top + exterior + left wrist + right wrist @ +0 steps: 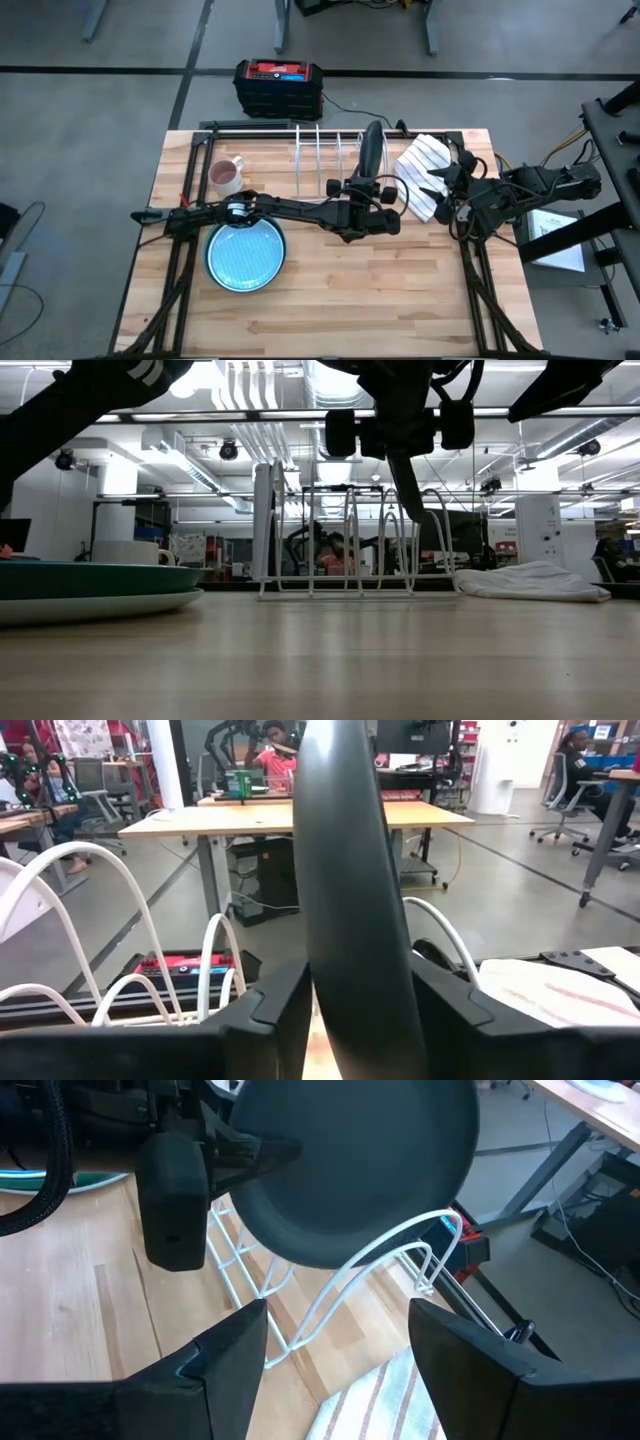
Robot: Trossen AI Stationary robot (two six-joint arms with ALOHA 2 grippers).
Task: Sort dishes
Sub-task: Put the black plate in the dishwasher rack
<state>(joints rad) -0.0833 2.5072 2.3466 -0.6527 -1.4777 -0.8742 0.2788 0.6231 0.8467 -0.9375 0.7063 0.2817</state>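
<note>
High view: left end effector (366, 190) reaches across the surface (400, 300) to the white wire rack (330, 160), clamped on a dark grey plate (370, 155) held on edge. Edge-on carriage suits dropping it between the rack wires. Light blue plate (245, 255) lies flat near the front left, stacked on a darker dish, well apart from the rack. Pinkish mug (225, 176) sits behind it. Right end effector (445, 190) waits over the striped cloth (425, 172), just right of the rack.

Low view: the dark plate (405, 475) hangs tilted above the rack (350, 540), its lower edge among the wire tops, not seated. Stacked dishes (90, 590) at left, cloth (530, 582) at right. The nearer slots to the plate's left look free, but a pale plate stands on edge at the rack's left end.

Left wrist view: the fingers (275, 1010) press both faces of the plate (350, 890), with wire loops (215, 960) either side.

Right wrist view: own fingers (235, 1350) spread wide, holding nothing. The plate (350, 1160) overlaps one wire arch (390, 1245); clearance there looks tight, so lowering probably needs straightening first.
</note>
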